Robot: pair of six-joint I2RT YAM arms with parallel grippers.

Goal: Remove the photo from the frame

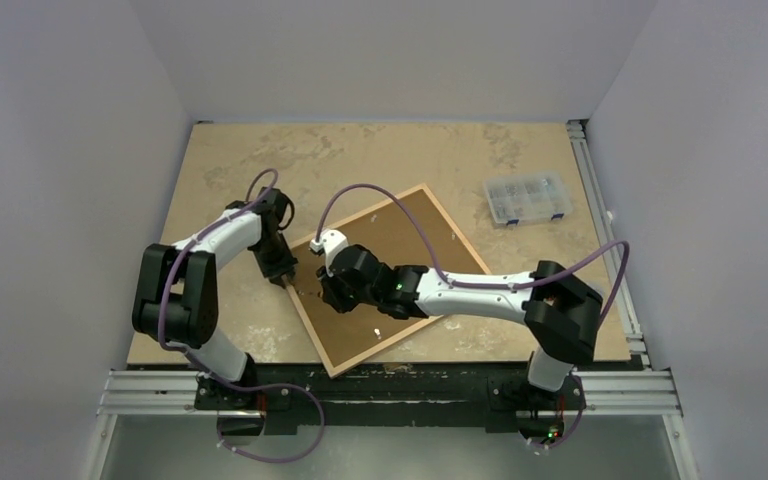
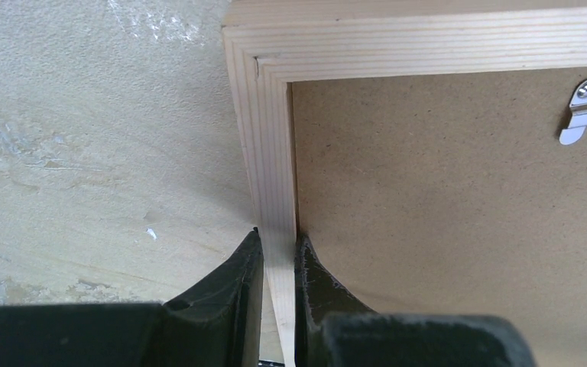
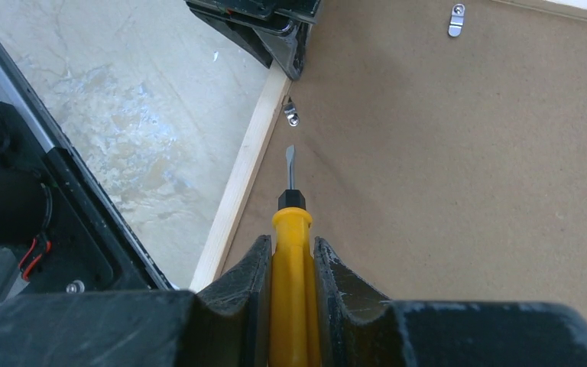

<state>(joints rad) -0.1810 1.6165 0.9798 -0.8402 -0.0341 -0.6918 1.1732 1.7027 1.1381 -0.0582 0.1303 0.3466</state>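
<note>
Left gripper (image 2: pixel 279 243): fingers clamped across a side rail of the thin light natural-wood frame (image 2: pixel 269 153), near a corner; judged to be steadying it.

Right gripper (image 3: pixel 289 248): fingers closed on a yellow-handled flat-blade screwdriver (image 3: pixel 291 218). The blade points to twelve o'clock at a small silver metal retaining clip (image 3: pixel 293 115), just short of touching it.

Plain brown backing board (image 3: pixel 443 168): seated in the frame, which lies face-down on the mottled beige table (image 2: pixel 84 153). A second clip (image 3: pixel 455 19) sits at one o'clock.

Photo: hidden, presumably under the board.

Step in hand: freeing the clips. The next move calls for the blade against the clip tab, swinging it off the board while the rail is held firm.
</note>
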